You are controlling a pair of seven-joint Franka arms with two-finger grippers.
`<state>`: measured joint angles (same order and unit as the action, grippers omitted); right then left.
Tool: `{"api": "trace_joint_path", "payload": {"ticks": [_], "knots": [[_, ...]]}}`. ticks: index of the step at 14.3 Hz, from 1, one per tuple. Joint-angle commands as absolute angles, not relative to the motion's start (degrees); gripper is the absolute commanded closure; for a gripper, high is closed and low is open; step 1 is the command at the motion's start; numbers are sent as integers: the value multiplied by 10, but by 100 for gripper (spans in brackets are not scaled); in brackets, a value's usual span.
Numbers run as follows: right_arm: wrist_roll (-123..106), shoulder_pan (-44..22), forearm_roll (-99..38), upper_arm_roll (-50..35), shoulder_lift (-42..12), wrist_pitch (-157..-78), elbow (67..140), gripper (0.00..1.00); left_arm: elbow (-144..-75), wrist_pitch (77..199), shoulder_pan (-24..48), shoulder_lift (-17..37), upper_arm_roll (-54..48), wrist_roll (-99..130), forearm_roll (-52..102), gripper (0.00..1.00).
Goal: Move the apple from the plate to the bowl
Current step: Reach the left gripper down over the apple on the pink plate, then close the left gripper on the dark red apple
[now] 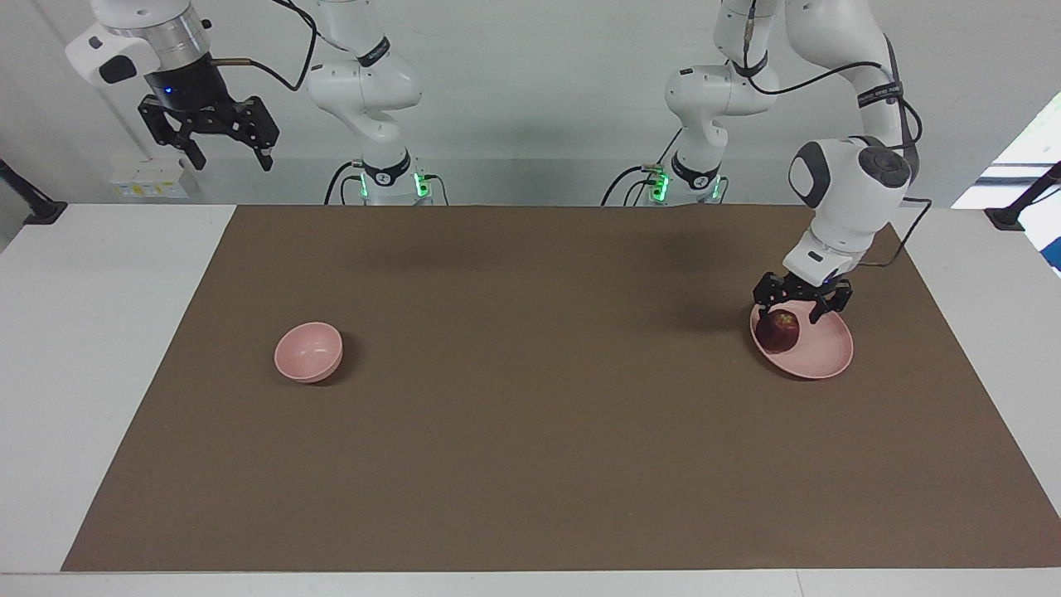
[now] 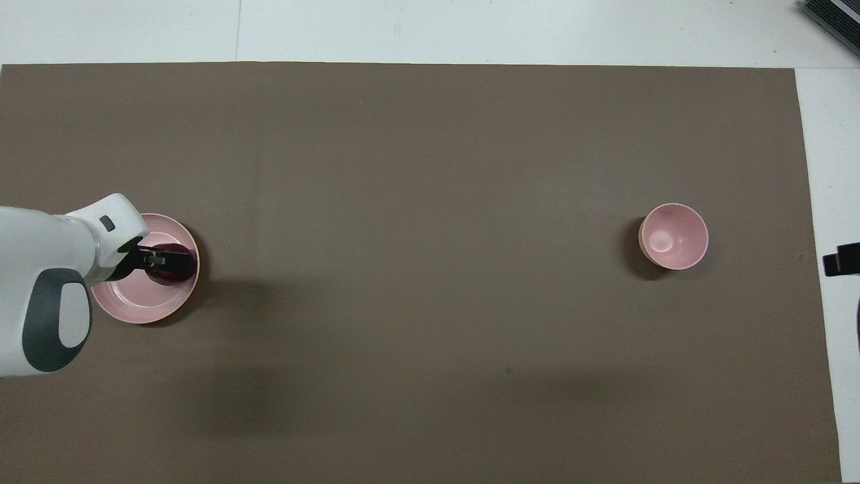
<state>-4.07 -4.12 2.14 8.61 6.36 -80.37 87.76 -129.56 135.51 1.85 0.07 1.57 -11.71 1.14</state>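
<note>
Hovering left gripper (image 1: 789, 310) spread open just over the apple (image 1: 778, 331), apple at nine o'clock on the plate (image 1: 821, 352), bowl (image 1: 308, 351) well apart on the desk (image 1: 530, 414), right gripper (image 1: 225, 152) waiting open, raised.

right end effector (image 2: 841, 259) cut off by overhead edge, left end effector (image 2: 160, 258) hiding part of apple (image 2: 183, 263)

the apple (image 1: 777, 331) is dark red with a small yellowish patch near its top. the plate (image 1: 821, 352) under it is pale pink — plain, no pattern. the bowl (image 1: 308, 351) is the same pale pink, a shade lighter inside where the light catches it. the mat (image 1: 530, 414) is flat brown all over, and the table (image 1: 99, 332) around it is white. my left gripper (image 1: 800, 308) is black on a white arm with dark grey patches; my right gripper (image 1: 222, 143) is black too.
</note>
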Motion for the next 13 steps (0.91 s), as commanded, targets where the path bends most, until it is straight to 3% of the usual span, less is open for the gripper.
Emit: {"api": "trace_joint_path", "payload": {"ticks": [1, 3, 6, 13], "knots": [[-48, -33, 8, 89, 74, -792, 888, 0, -1311, 1379, 12, -1, 14, -120, 15, 0], [-47, -33, 8, 91, 74, -796, 888, 0, -1313, 1377, 11, -2, 14, -120, 15, 14], [-43, -36, 8, 89, 74, -802, 889, 0, -1319, 1382, 12, -4, 14, -120, 14, 19], [-45, -35, 8, 89, 74, -802, 889, 0, -1322, 1397, 11, 1, 15, -121, 10, 20]]}}
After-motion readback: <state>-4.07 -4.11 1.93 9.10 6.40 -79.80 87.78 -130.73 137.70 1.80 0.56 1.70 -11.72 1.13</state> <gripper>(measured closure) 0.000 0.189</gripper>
